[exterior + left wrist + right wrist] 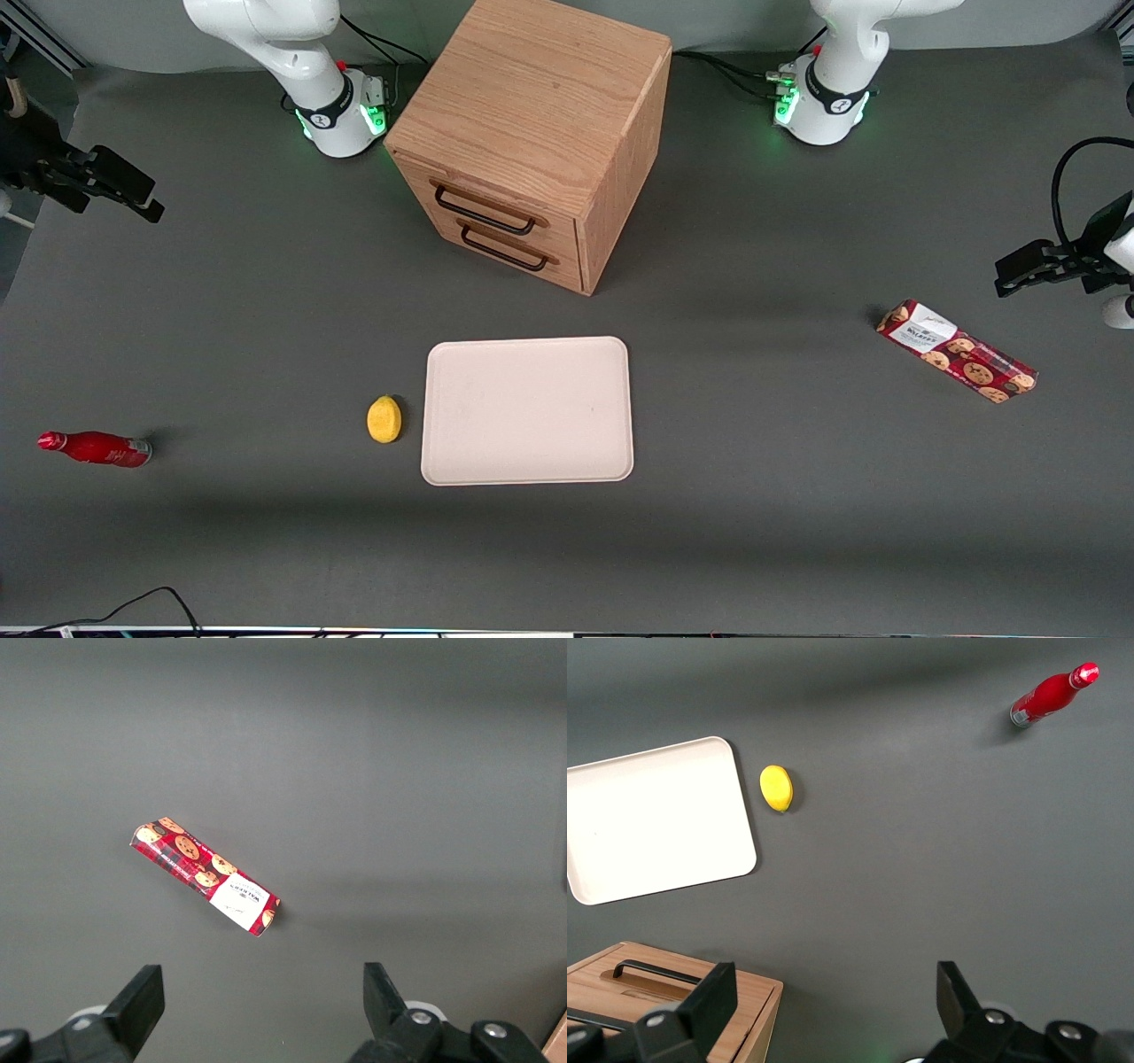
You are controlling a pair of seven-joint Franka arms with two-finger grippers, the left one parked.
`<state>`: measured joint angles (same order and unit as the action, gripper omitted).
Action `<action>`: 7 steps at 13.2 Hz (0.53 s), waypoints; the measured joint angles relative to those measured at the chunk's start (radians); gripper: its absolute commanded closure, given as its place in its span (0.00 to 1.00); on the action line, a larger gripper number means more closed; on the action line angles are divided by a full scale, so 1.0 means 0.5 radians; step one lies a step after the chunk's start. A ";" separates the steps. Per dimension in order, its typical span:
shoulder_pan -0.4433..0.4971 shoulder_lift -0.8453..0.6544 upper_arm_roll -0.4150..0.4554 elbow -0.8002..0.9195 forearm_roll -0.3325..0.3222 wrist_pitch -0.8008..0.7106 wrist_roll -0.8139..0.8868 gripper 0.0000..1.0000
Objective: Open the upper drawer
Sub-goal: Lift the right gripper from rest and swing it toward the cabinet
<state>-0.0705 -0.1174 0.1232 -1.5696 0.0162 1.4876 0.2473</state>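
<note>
The wooden cabinet (532, 106) stands at the back middle of the table, its front turned toward the working arm's end. The upper drawer (496, 197) is shut, its thin black bar handle (485, 213) above the lower drawer's matching handle (503, 251). My right gripper (149, 200) hangs in the air well off toward the working arm's end, apart from the cabinet. In the right wrist view the gripper (834, 992) is open and empty, with a corner of the cabinet (749, 992) beside one finger (709, 1001).
A white tray (528, 461) lies in front of the cabinet, nearer the front camera, with a yellow lemon (384, 418) beside it. A red bottle (96, 448) lies toward the working arm's end. A red cookie box (957, 351) lies toward the parked arm's end.
</note>
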 measured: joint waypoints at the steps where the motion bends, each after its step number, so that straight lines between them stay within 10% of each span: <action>1: 0.000 0.000 0.001 0.000 0.002 -0.004 0.000 0.00; 7: 0.001 0.000 0.008 0.000 0.022 -0.067 -0.068 0.00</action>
<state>-0.0702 -0.1173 0.1270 -1.5697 0.0270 1.4542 0.2131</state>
